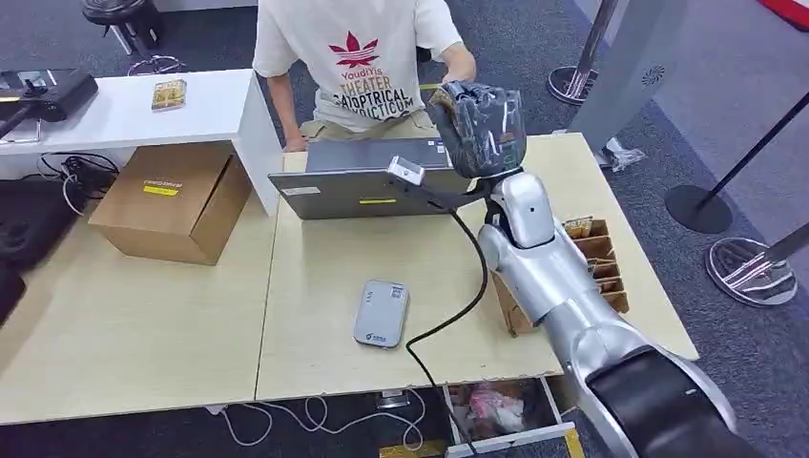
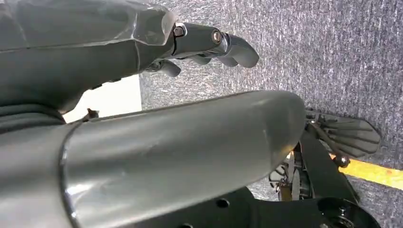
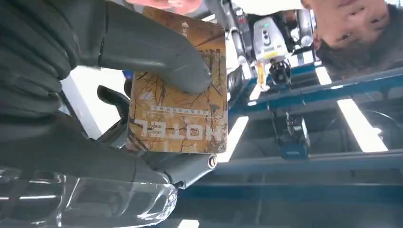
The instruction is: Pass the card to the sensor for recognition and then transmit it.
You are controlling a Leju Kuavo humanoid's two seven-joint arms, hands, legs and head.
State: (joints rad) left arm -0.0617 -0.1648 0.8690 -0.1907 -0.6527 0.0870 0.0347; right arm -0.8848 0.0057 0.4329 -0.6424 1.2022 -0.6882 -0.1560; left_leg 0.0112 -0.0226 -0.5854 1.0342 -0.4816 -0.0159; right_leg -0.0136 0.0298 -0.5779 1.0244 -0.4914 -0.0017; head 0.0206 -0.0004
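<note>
Right hand (image 1: pixel 480 127) is raised above the laptop (image 1: pixel 367 181), thumb pressing the card (image 3: pixel 178 95) flat against its fingers. Left hand (image 2: pixel 142 42) holds nothing, fingers loosely curled.

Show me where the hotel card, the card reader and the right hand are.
hotel card (image 3: pixel 178 109), right wrist view, middle of its printed face.
card reader (image 1: pixel 382 313), head view, centre of its grey top.
right hand (image 1: pixel 480 127), head view, back of the hand.
</note>
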